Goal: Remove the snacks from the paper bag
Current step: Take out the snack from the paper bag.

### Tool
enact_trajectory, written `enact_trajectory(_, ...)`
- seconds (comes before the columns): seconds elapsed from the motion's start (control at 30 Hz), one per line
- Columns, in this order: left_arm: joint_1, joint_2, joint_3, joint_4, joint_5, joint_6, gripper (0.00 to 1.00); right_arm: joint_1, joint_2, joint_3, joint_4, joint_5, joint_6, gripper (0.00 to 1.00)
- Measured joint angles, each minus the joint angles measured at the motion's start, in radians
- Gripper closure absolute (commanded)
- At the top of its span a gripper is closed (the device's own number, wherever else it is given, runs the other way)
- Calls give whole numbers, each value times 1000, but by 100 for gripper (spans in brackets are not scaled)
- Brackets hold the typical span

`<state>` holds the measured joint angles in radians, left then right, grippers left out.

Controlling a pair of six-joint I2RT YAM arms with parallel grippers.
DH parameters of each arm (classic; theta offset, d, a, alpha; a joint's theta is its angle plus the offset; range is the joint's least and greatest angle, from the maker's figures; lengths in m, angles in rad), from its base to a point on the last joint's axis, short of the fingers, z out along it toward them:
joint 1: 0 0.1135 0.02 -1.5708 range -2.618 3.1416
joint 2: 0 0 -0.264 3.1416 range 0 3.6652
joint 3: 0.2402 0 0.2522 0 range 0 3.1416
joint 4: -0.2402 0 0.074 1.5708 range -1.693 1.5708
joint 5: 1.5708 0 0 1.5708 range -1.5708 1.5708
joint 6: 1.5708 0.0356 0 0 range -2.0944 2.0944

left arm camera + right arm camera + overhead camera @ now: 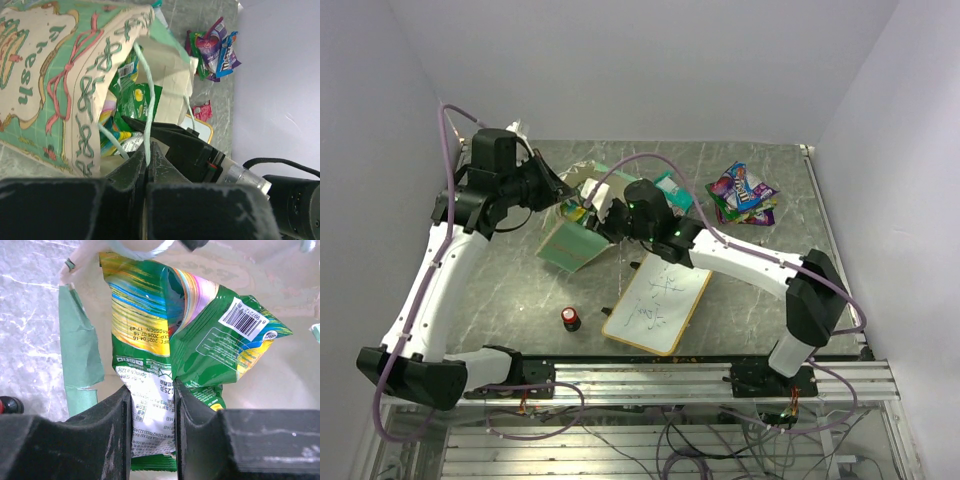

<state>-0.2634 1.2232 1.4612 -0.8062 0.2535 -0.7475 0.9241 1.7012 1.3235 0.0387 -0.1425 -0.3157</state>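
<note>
Currently: both pincers engaged at the paper bag [570, 245], mid-table.
Left to right: my left pincer [148, 150], arm bent high, clenched on the bag's string handle [145, 85]; red-capped cylinder [570, 318] near the front; my right pincer [152, 390], arm reaching past the whiteboard [657, 302] far edge, grasping a green packet [200, 340] inside the bag's mouth; loose packets [742, 193] heaped far right. Bag's depths hidden.

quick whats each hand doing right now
left hand: closed on the string handle of the paper bag
right hand: closed on a green snack packet
</note>
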Motion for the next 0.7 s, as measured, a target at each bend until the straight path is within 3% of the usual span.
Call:
enact_trajectory(0.37,42,13,86,-7,-27,-1,93,-1,-99,15,-198,5,-18,100)
enact_trajectory(0.7,97,34,78,-48,-80,-29,93,-10,-154,291,-360,129,-23,100)
